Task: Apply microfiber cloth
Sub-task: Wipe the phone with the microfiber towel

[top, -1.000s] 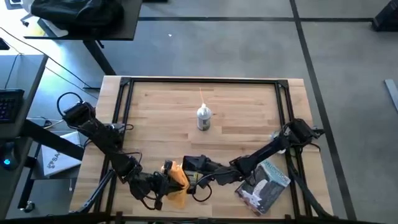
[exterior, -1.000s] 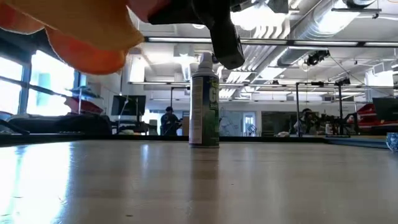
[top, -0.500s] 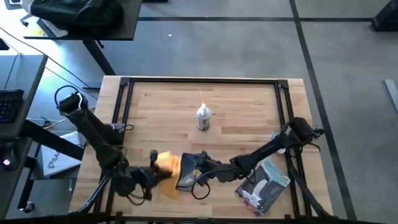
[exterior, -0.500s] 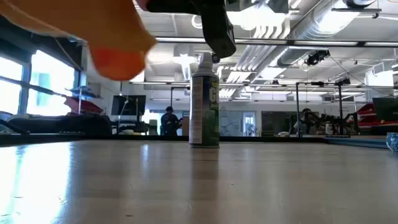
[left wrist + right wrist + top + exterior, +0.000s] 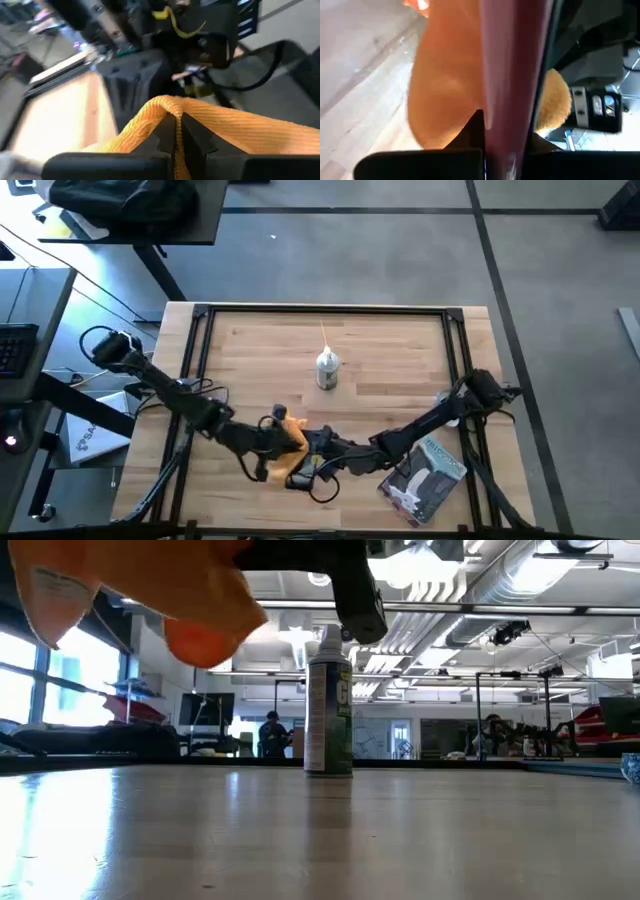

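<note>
**Soft cloth pinched at a fold, pressed against a held phone**

At the left of the high view, the left arm reaches in from the table's left edge toward the near middle, where the left gripper [image 5: 272,442] meets the microfiber cloth [image 5: 290,450]. The left wrist view shows its two dark fingers [image 5: 192,137] drawn together on a raised ridge of the orange-yellow fabric [image 5: 165,107], so the cloth is clamped at a fold, with loose material spreading to both sides.

The cloth looks light, limp and ribbed; I judge it will drape and bunch instead of holding shape, and will slip little against the pads. A pinch at a gathered fold (as here) seems the sensible hold, since a single edge would likely trail and drag. It is not fragile; the risk is only that it folds over itself and wipes with less surface.

Just right of the cloth, the right gripper [image 5: 318,452] holds the phone [image 5: 306,468], a dark slab touching the fabric. In the right wrist view the slab [image 5: 512,75] stands edge-on between that arm's fingers, which are closed on it, with cloth [image 5: 447,85] behind.

Farther back, mid-table, stands a spray can [image 5: 327,370], well apart. At the right edge lies a printed packet [image 5: 425,474].
</note>
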